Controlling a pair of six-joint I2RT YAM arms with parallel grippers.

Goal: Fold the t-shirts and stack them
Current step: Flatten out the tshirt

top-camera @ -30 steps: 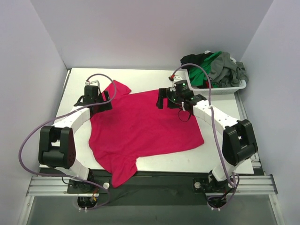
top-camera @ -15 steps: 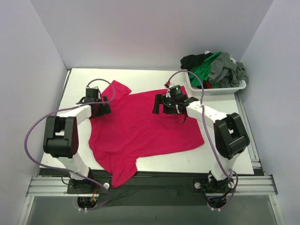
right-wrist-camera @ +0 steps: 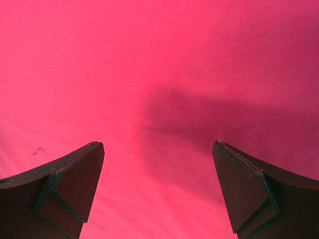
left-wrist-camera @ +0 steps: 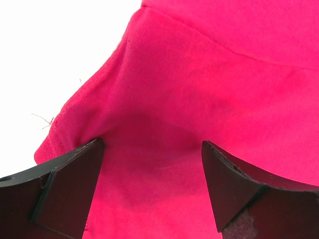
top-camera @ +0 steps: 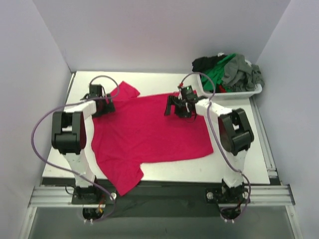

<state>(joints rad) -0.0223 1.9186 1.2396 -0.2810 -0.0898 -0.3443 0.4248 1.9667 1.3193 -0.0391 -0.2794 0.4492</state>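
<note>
The crimson-red t-shirt (top-camera: 149, 132) lies spread flat over the table, one sleeve at the far left and one hanging over the near edge. My left gripper (top-camera: 101, 105) is open, low over the shirt's far-left shoulder; in the left wrist view the red cloth (left-wrist-camera: 209, 89) and its hemmed sleeve edge lie between the fingers (left-wrist-camera: 70, 184). My right gripper (top-camera: 178, 108) is open over the shirt's far right part; red cloth (right-wrist-camera: 159, 74) fills the right wrist view between its fingers (right-wrist-camera: 75, 179). Green, grey and black t-shirts (top-camera: 230, 72) lie heaped in the basket.
A white plastic basket (top-camera: 234, 93) stands at the far right corner. White walls close in the table on three sides. Bare white tabletop (top-camera: 239, 149) shows to the right of the shirt and a strip (top-camera: 75, 134) at the left.
Both grippers have moved down toward the shirt. The shirt has shifted a little leftward and its far edge lies straighter.
</note>
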